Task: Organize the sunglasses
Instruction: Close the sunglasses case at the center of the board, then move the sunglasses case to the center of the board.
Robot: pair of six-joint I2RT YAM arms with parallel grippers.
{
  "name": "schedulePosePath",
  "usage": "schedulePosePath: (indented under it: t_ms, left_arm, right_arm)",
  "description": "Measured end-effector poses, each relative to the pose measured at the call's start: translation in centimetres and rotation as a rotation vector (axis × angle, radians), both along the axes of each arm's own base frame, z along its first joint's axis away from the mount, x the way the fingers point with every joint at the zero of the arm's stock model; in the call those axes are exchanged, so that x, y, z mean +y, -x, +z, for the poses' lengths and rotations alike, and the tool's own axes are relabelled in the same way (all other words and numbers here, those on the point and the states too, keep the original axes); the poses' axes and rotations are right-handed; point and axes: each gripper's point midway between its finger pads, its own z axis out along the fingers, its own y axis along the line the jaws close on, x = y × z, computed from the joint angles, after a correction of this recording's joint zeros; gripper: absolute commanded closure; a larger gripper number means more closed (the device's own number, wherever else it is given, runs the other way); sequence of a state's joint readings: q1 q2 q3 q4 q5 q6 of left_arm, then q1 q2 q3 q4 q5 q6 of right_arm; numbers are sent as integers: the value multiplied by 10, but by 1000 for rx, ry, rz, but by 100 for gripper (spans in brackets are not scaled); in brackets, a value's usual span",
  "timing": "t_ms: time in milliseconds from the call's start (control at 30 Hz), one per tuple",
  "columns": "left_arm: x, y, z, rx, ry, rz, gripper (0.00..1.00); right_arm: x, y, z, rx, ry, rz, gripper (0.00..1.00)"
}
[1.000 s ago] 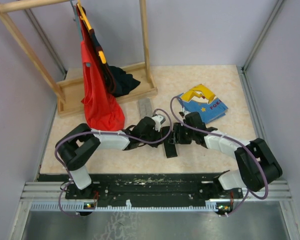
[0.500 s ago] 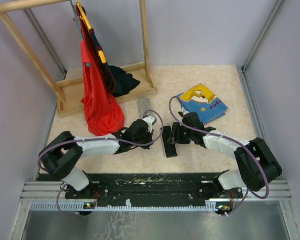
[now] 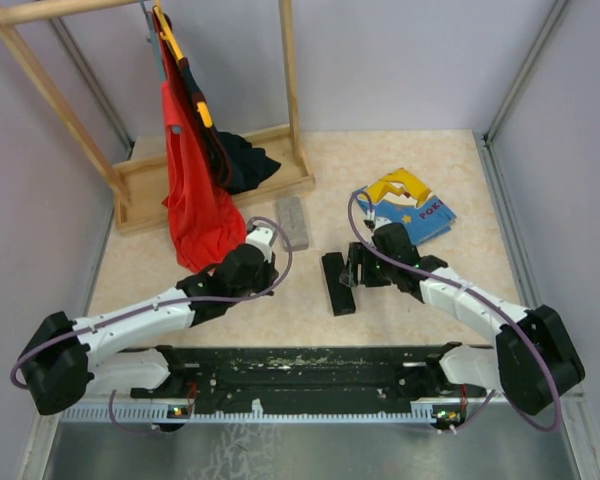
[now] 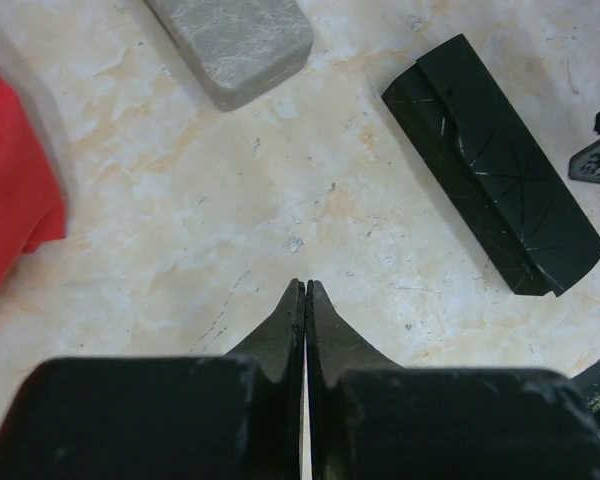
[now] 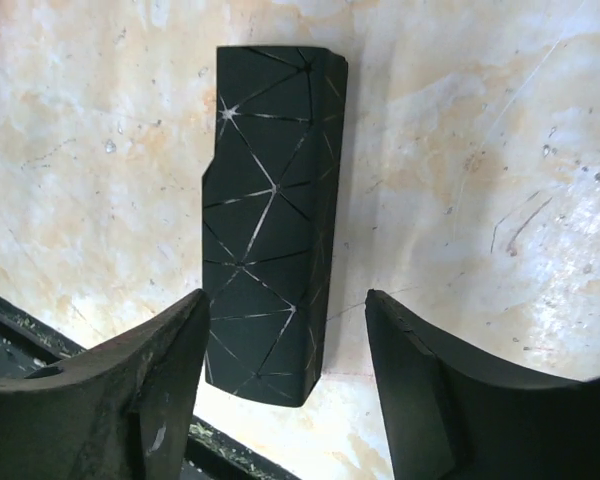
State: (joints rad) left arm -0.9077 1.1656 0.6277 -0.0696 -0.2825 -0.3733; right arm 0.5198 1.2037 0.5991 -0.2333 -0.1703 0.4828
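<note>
No sunglasses show in any view. A black oblong case (image 3: 337, 283) with a pattern of thin lines lies shut on the marble tabletop. My right gripper (image 3: 352, 272) hangs over its near end. In the right wrist view the right gripper (image 5: 286, 296) is open, and the black case (image 5: 270, 220) lies between the jaws, closer to the left finger, with a wide gap on the right. My left gripper (image 3: 265, 258) is to the left of the case. In the left wrist view the left gripper (image 4: 305, 285) is shut on nothing over bare tabletop.
A grey oblong case (image 3: 292, 222) lies behind the left gripper, also the grey case (image 4: 235, 45). A wooden rack (image 3: 215, 180) holds a red garment (image 3: 202, 210) at the back left. A blue and yellow book (image 3: 408, 206) lies at the back right. A black rail (image 3: 300, 365) runs along the near edge.
My left arm has drawn back to the left, away from the black case, still shut. My right gripper stays over the case with its jaws a little wider.
</note>
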Motion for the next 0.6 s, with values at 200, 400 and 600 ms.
schedulePosePath:
  t_ms: [200, 400, 600]
  left_arm:
    - [14, 3, -1, -6, -20, 32, 100]
    - [18, 4, -4, -4, -33, 40, 100]
    - [22, 7, -5, -4, -30, 44, 100]
  right_arm:
    - [1, -2, 8, -31, 23, 21, 20]
    - [13, 6, -7, -2, 121, 78, 16]
    - [30, 1, -13, -14, 233, 116, 16]
